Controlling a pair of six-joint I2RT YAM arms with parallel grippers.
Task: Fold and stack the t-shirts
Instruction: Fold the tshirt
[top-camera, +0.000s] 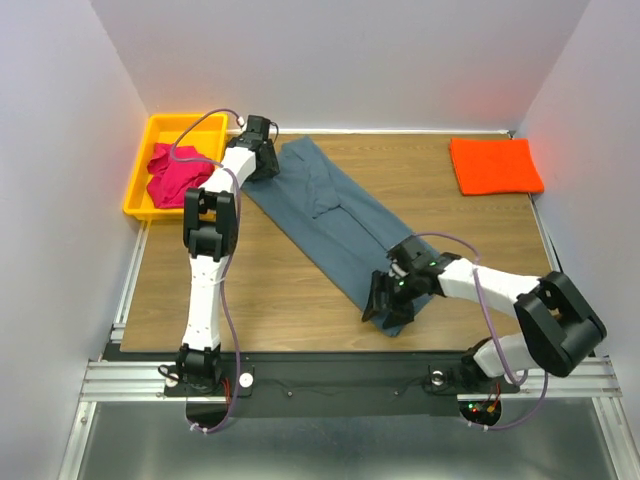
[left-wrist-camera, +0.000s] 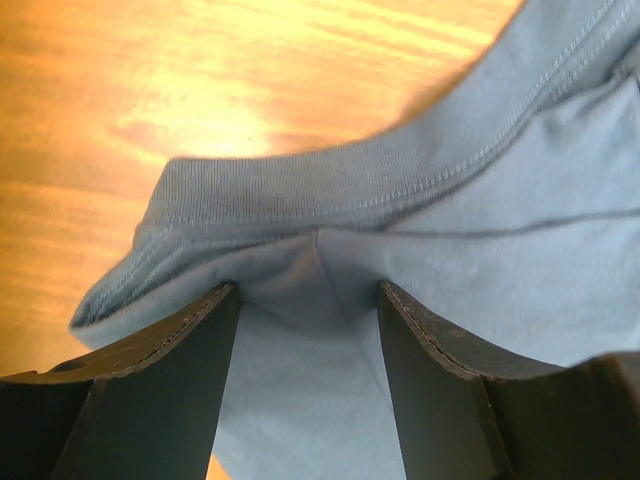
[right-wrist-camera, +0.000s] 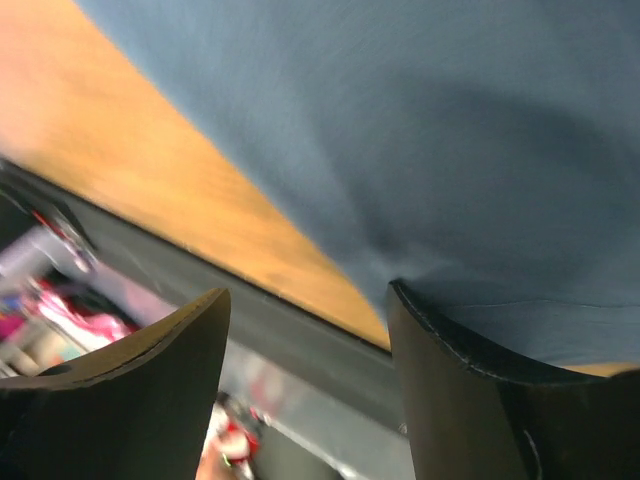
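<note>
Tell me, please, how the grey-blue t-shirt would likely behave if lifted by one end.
Probably floppy: the grey-blue t-shirt lies flat with soft creases, and its collar lies just beyond the left gripper's open fingers. Likely light; lifted, it should sag and unfold.

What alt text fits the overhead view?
A grey-blue t-shirt lies as a long diagonal strip on the table, left gripper at its far end, right gripper at its near end. Folded orange t-shirt far right; magenta t-shirt in a yellow bin.
</note>
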